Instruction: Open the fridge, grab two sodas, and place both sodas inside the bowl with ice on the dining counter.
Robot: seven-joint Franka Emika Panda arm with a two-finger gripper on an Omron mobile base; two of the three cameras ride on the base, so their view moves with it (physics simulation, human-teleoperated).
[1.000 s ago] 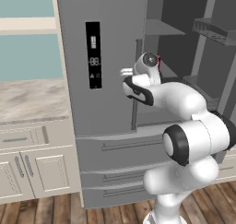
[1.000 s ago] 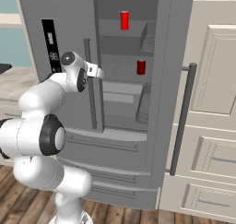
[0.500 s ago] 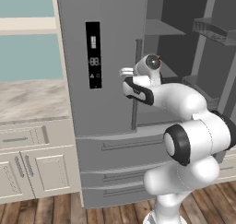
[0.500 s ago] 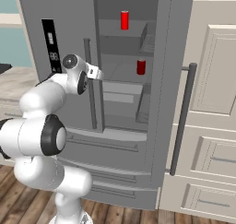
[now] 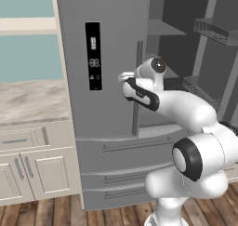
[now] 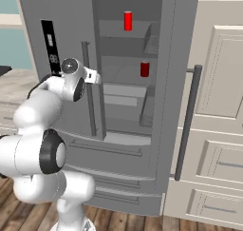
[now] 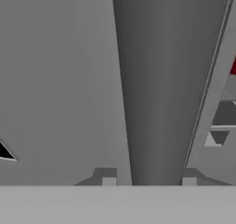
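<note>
White and dark-jointed, the arm reaches from the lower left of the right base view to the fridge (image 6: 61, 30), its gripper (image 7: 149, 181) clamped on the left door's handle (image 7: 159, 85), a fingertip on either side. The right door stands open at centre frame. Inside, one soda (image 6: 127, 21) sits on the top shelf, another soda (image 6: 144, 69) on the shelf below.

Left base view: set behind the arm, on its left, facing forward and down at the fridge (image 5: 107, 104) from near. Right base view: set behind on the right, facing the same fridge (image 6: 128, 97) and its open shelves. Hand view: pressed very close to the door handle (image 7: 156, 89), looking along the tool (image 7: 149, 181).
</note>
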